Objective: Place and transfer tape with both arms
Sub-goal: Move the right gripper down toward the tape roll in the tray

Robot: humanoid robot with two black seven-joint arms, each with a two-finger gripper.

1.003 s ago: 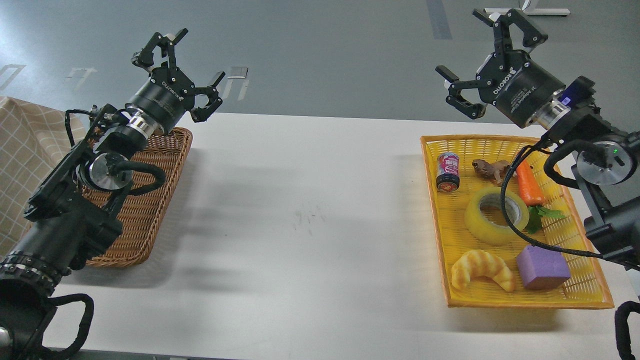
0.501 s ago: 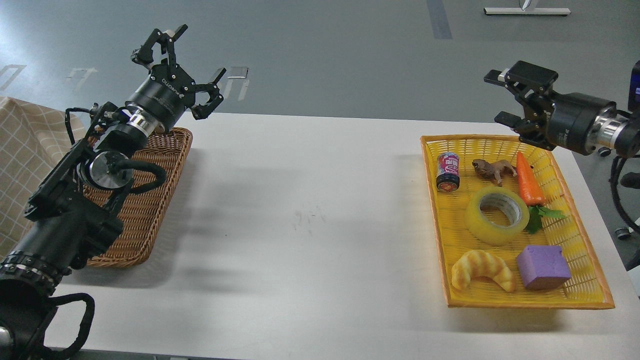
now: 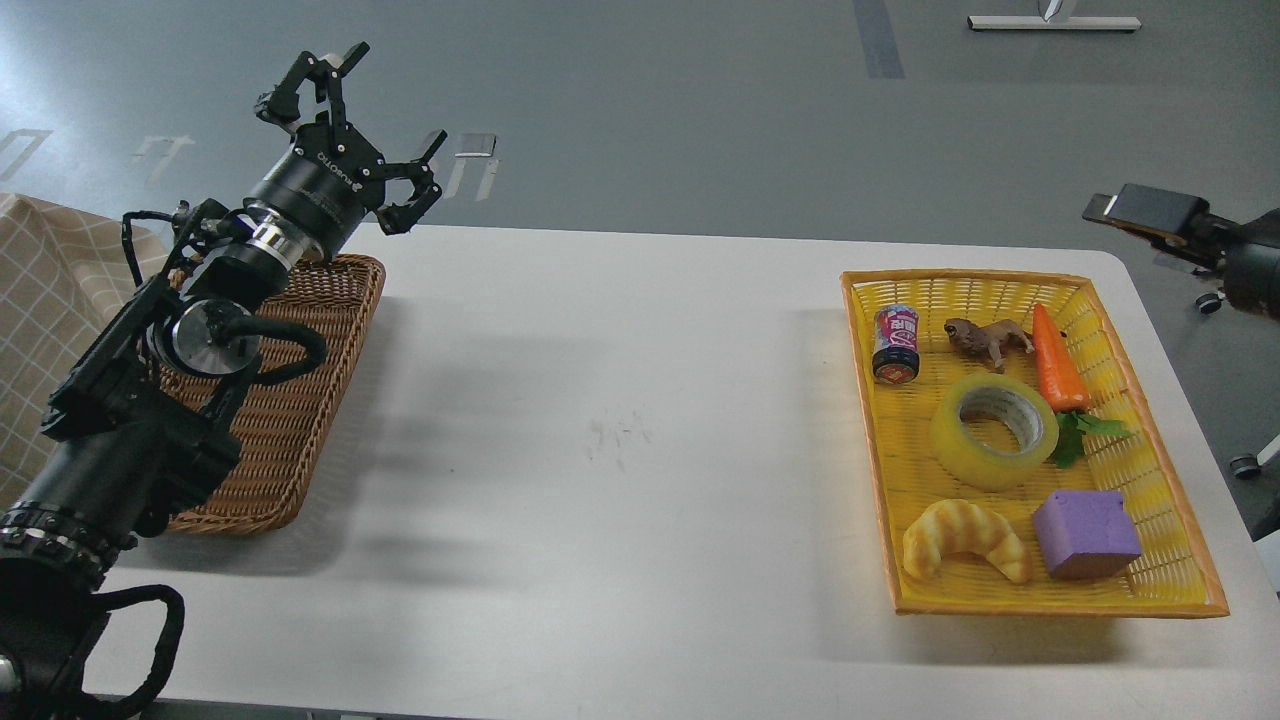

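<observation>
Item: the tape (image 3: 993, 430), a wide yellow translucent roll with a pale core. It is lying flat in the yellow basket (image 3: 1150, 600) on the right side of the tabletop (image 3: 620, 420), hole facing upward, so its axis is standing near vertical and it is pointing no particular way across the tabletop. It has no long axis to align with; you are looking at a round rim graspable from any side, or across wall and core.

Neighbours in the basket: a small can (image 3: 896, 343) and a toy animal (image 3: 988, 338) on the far side, a carrot (image 3: 1058, 362) with its greens just beside the roll on the right, a croissant (image 3: 962, 538) and a purple block (image 3: 1086, 533) on the near side.

Right tool (image 3: 1140, 212): sitting beyond the far right corner of the tabletop, mostly cut by the frame edge; you cannot tell whether its fingers are apart or together. The tape is lying nearer to you and to the left of it, well apart.

Left tool (image 3: 350, 130): fingers spread wide, holding nothing, hanging over the far end of the brown wicker basket (image 3: 290, 440), the whole tabletop away from the tape.

Judgement: the right arm is much the nearer, so you are likely reaching with it first, coming down over the roll.
</observation>
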